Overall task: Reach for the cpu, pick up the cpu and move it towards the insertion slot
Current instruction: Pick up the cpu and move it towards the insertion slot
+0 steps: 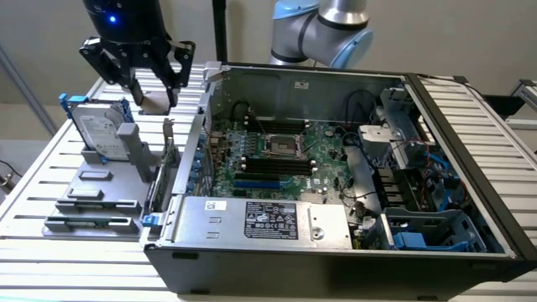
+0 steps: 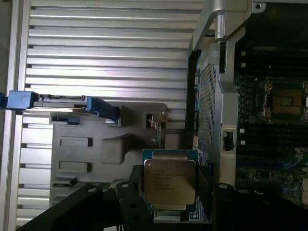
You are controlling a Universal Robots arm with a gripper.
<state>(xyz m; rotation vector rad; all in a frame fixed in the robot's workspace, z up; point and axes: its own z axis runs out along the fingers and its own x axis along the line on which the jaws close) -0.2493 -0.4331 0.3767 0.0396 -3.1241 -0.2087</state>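
The cpu (image 1: 156,100), a small flat square chip with a shiny silver top, hangs above the slatted table at the exterior view's left, outside the open computer case. My gripper (image 1: 155,99) is shut on it, one dark finger on each side. In the wrist view the cpu (image 2: 169,185) sits between my fingers (image 2: 129,202), with my gripper (image 2: 171,204) over the grey fixture. The insertion slot (image 1: 281,143), a silver-framed square socket with a dark centre, lies on the green motherboard inside the case. It also appears in the wrist view (image 2: 284,102), well off to the side of the chip.
A silver hard drive with blue rails (image 1: 99,129) stands upright in a grey fixture (image 1: 92,195) below my gripper. The case wall (image 1: 197,135) rises between gripper and motherboard. Black memory slots (image 1: 273,165), a power supply (image 1: 268,220) and cables crowd the case interior.
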